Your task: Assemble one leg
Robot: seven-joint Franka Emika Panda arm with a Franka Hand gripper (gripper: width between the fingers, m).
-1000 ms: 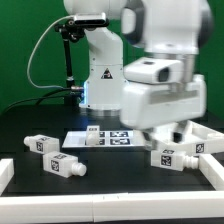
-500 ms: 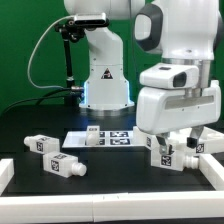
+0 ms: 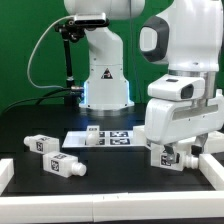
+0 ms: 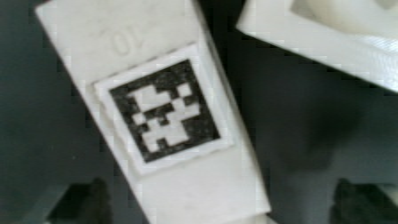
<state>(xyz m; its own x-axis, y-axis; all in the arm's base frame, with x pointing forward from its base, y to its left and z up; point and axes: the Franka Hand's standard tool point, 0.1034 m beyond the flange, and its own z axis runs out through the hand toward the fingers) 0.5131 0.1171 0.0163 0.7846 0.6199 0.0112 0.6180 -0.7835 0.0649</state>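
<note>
Bare table (image 4: 32, 140) flanks the leg (image 4: 164, 110); white part (image 4: 329, 40) near.

Exterior view: my gripper (image 3: 175, 150) is low over the leg (image 3: 165, 158). The fingertips are visible beside it, so I can tell the jaws are not closed on it. Part of the leg is hidden behind me. The white panel (image 3: 100, 205) is cut off by the frame's edge.

Wrist view: the leg (image 4: 160, 110) runs out of frame. Its embossed marking reads 10. A white part (image 4: 329, 40) beside it is cropped and unidentifiable.
</note>
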